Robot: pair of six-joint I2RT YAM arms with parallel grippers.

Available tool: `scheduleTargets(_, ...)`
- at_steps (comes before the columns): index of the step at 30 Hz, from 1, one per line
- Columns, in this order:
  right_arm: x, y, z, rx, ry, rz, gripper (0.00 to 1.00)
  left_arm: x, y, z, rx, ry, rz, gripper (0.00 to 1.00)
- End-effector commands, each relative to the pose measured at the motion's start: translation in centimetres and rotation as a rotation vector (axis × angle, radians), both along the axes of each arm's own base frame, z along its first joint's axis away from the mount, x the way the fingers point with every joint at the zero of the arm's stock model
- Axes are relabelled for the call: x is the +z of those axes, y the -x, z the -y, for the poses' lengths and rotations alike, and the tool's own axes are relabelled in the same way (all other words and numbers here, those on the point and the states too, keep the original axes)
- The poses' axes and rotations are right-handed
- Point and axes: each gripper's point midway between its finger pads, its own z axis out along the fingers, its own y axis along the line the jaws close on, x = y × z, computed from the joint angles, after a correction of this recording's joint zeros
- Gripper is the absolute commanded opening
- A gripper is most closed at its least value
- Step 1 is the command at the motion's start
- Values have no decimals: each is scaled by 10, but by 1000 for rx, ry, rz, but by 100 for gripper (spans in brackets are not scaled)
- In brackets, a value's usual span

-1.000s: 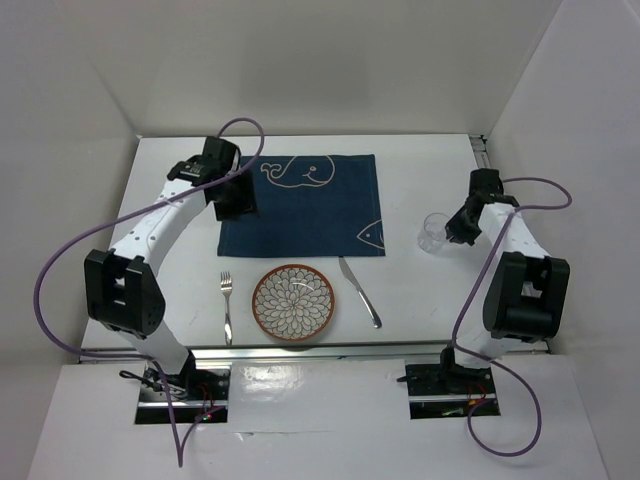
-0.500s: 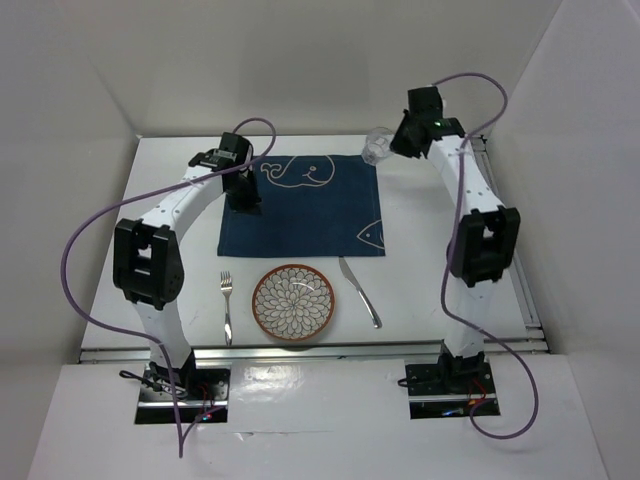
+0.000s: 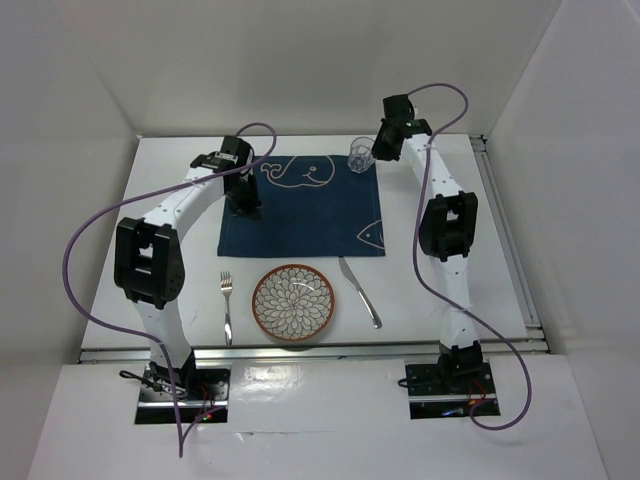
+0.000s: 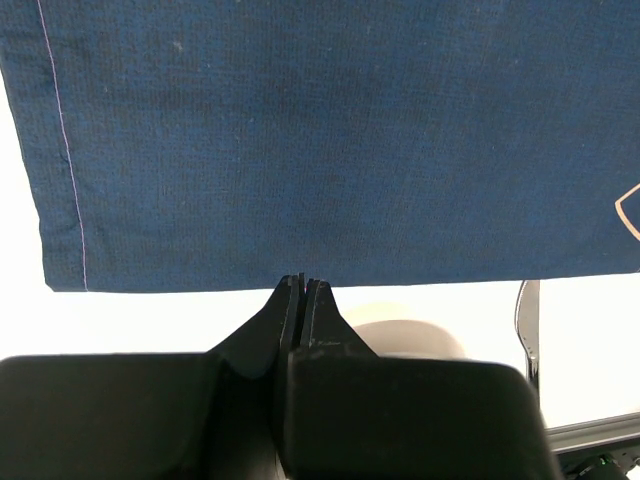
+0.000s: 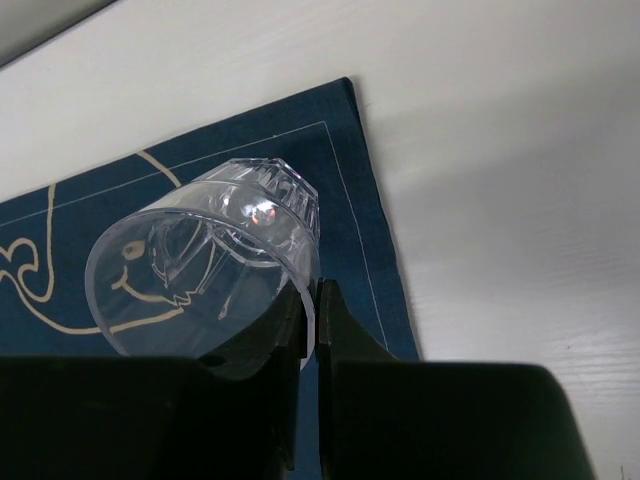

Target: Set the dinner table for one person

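1. Two hands are in view, and both are closed. The right hand (image 5: 312, 300) pinches the wall of a clear glass (image 5: 205, 270) between its fingers, one inside the rim and one outside.
2. The glass is tilted, with its mouth towards the wrist camera. The cloth's white drawing shows through its side.
3. From above, the glass (image 3: 360, 154) sits at the far right corner of a dark blue mat (image 3: 300, 215) with whale and fish drawings.
4. The left hand (image 4: 303, 285) has its fingers pressed together. Their tips hover above the mat (image 4: 300, 130). No cloth is caught between them.
5. From above, the left hand (image 3: 245, 205) is over the mat's left side.
6. The white worktop (image 3: 400, 280) carries everything, and the mat lies flat in its middle.
7. Nearer the arm bases, a round plate (image 3: 293, 303) with a petal pattern lies just off the mat's near edge.
8. A fork (image 3: 227, 305) lies to the plate's left and a knife (image 3: 358, 290) to its right, both apart from the plate.
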Motion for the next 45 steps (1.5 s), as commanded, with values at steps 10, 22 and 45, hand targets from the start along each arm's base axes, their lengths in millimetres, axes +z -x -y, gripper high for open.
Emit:
scheduleTargets(10,-1,-23,-3,-25,-2,70,0,-5,6,0,-23,-8,-21,0)
scheduleTargets(22,29,-27,-14,-8,-74,138,50,39,14,-7,-40,-21,71,53)
scheduleTargets(45,144,208,25,71,-94,243,98,-8,194,-7,109,147,-19,74)
